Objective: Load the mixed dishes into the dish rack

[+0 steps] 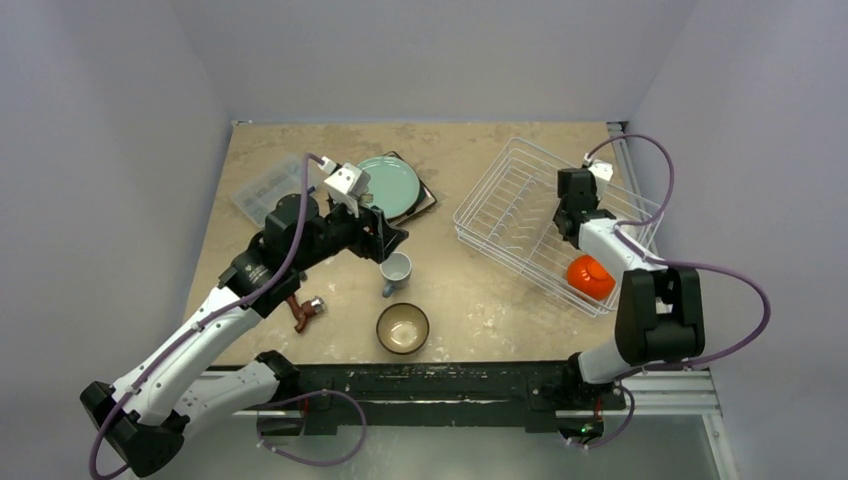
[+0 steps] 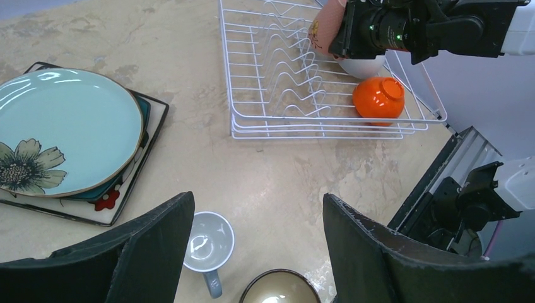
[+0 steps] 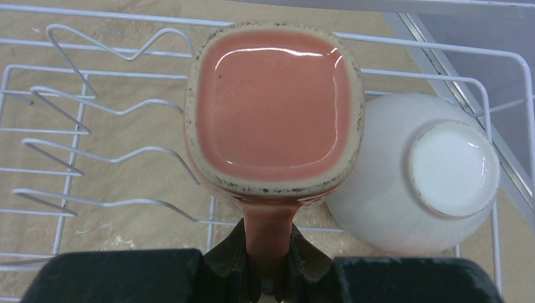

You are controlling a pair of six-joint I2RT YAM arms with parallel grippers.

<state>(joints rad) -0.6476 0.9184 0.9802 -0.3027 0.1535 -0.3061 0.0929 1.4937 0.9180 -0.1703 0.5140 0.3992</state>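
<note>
Racked: orange bowl (image 2: 378,96), white bowl (image 3: 410,183).
Held: pink mug (image 3: 274,104), pinched by its handle in my right hand (image 3: 268,262), at the rack (image 2: 315,129), beside the white bowl.
Outstanding, on tabletop: blue mug (image 2: 207,243) under my spread left hand (image 2: 255,208); brown bowl (image 2: 279,290) and teal plate (image 2: 69,126) atop square plate (image 2: 117,201) near it.

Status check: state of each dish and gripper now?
Pink mug: held by handle over dish rack.
White bowl: upside down in rack.
Orange bowl: upside down in rack.
Pale blue mug: upright, on table.
Brown bowl: upright, on table.
Teal plate: flat on square plate.
Left gripper: open.
Right gripper: shut on mug handle.
</note>
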